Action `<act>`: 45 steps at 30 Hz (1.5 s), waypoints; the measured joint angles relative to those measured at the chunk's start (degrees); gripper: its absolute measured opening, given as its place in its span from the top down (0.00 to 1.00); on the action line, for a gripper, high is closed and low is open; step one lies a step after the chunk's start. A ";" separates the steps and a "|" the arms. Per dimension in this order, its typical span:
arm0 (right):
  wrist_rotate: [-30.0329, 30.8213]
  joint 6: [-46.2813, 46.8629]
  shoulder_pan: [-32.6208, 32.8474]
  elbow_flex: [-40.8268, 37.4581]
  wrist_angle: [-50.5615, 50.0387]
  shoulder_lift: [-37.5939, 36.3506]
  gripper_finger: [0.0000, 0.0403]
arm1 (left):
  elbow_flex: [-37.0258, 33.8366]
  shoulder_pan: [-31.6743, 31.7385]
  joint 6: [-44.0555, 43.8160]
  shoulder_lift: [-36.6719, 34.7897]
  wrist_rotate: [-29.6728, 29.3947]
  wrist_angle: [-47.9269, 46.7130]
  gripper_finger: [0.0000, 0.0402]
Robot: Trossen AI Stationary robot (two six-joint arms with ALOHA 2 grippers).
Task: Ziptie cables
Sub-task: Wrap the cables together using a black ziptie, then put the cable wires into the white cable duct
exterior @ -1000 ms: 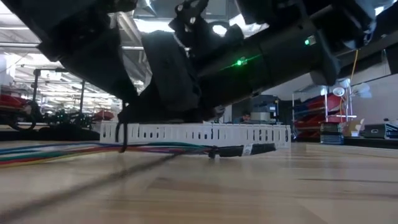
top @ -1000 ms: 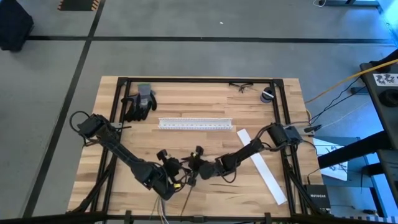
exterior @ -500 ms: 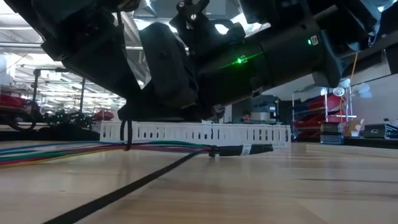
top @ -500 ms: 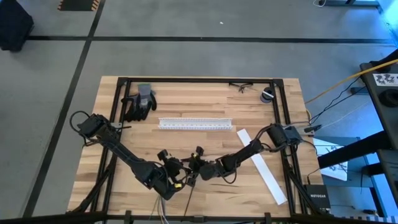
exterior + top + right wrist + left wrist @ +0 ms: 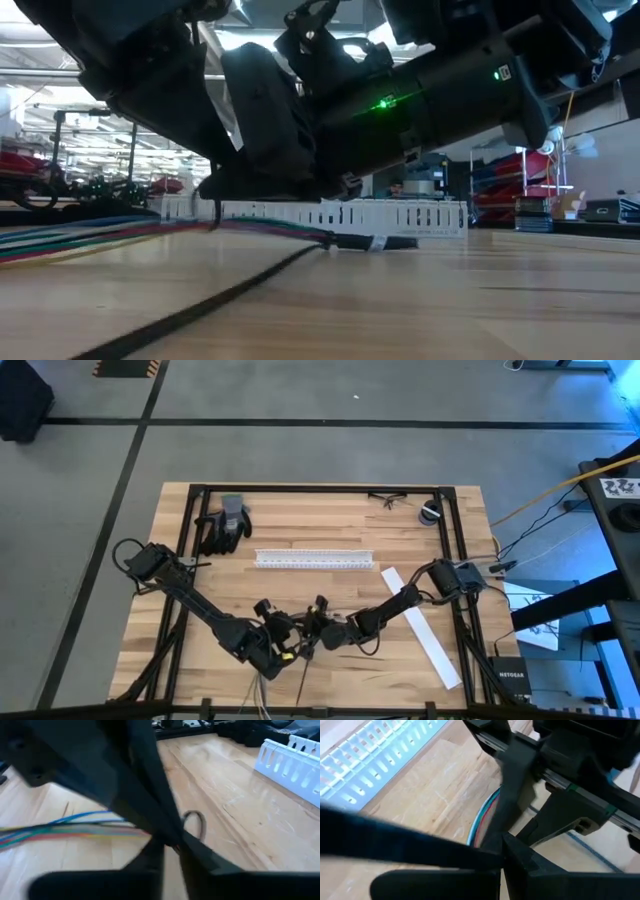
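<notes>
Nearest the table's front edge, a black ziptie's tail sticks out from the cable bundle, running from the near left up toward the two grippers. In the high view it shows as a thin dark line (image 5: 301,682) trailing toward the near edge below them.

Just beyond it, the two arms meet low over the near middle of the table. The left gripper (image 5: 284,643) comes in from the left with its fingers fully closed. It sits right at the cables (image 5: 120,233), which leave it as a flat band of coloured wires stretching leftward just above the wood. Whether it actually pinches the bundle or a ziptie cannot be told, as the dark fingers hide the contact.

The right gripper (image 5: 316,635) comes in from the right and sits just beside the left one, nearly touching it. Its fingers are drawn close together around the spot where the bundle ends. In the right wrist view the cables (image 5: 75,829) run up to those fingers, and a small dark loop (image 5: 196,822) stands just beside the tips. What, if anything, is clamped there stays hidden.

Farther back, the white slotted channel (image 5: 314,559) lies crosswise on the middle of the table, well apart from both grippers. A flat white strip (image 5: 420,625) lies at the right under the right arm. At the far left rests a pair of dark gloves (image 5: 224,524), and at the far right safety glasses (image 5: 387,499) and a small round object (image 5: 430,512).
</notes>
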 joint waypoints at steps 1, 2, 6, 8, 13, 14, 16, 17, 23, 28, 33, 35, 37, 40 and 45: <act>-0.40 -0.49 0.00 0.00 -0.20 0.00 0.95 | 0.00 0.02 -0.02 0.00 0.02 -0.01 1.00; -0.40 -1.01 0.00 0.00 -0.28 0.00 0.97 | 0.00 -0.01 0.01 -0.10 0.02 -0.03 1.00; -0.40 -1.42 0.04 0.19 -1.08 -0.12 0.97 | 0.27 -0.69 1.20 -2.03 0.19 -0.68 1.00; -0.39 -1.98 0.07 0.22 -1.23 -0.19 0.98 | 0.50 -1.07 1.94 -3.57 0.07 -0.62 1.00; 0.09 -2.79 -0.02 0.03 -3.30 -0.04 0.99 | 0.66 -1.86 2.85 -6.35 -0.60 -0.07 1.00; 0.14 -3.07 -0.04 0.02 -3.85 -0.04 0.99 | 0.68 -2.04 3.12 -7.01 -0.76 0.02 1.00; 0.27 -3.13 -0.07 0.05 -4.48 0.59 0.99 | 0.70 -2.49 4.08 -8.32 -2.11 0.23 1.00; 0.29 -3.13 -0.07 0.03 -5.23 0.75 0.99 | 0.70 -2.83 4.53 -9.03 -2.80 0.24 1.00; 0.24 -1.70 -0.07 0.26 -5.46 3.02 1.00 | 0.70 -5.25 8.21 -14.87 -7.51 -0.24 1.00; -0.16 -0.10 -0.07 -0.03 -5.94 4.22 0.99 | 1.21 -7.08 8.57 -19.50 -12.60 -2.11 1.00; 0.10 -1.99 -0.04 -0.09 -3.41 4.15 0.99 | 0.70 -7.33 9.64 -18.69 -10.91 -3.71 1.00; -0.39 -2.46 -0.07 -0.11 -3.16 4.15 1.00 | 1.04 -7.29 10.18 -18.78 -10.77 -3.47 0.99; -1.33 -3.66 -0.11 -0.15 -4.00 3.34 1.00 | 0.94 -7.05 9.91 -18.55 -8.93 -5.36 0.96; -3.50 -5.45 -0.17 -0.28 -5.51 1.68 0.96 | 0.85 -6.33 8.86 -17.64 -4.06 -7.63 0.89; -8.56 -10.00 -0.03 -0.27 -10.85 -4.83 0.81 | 0.85 -4.81 10.10 -17.66 4.40 -8.15 0.72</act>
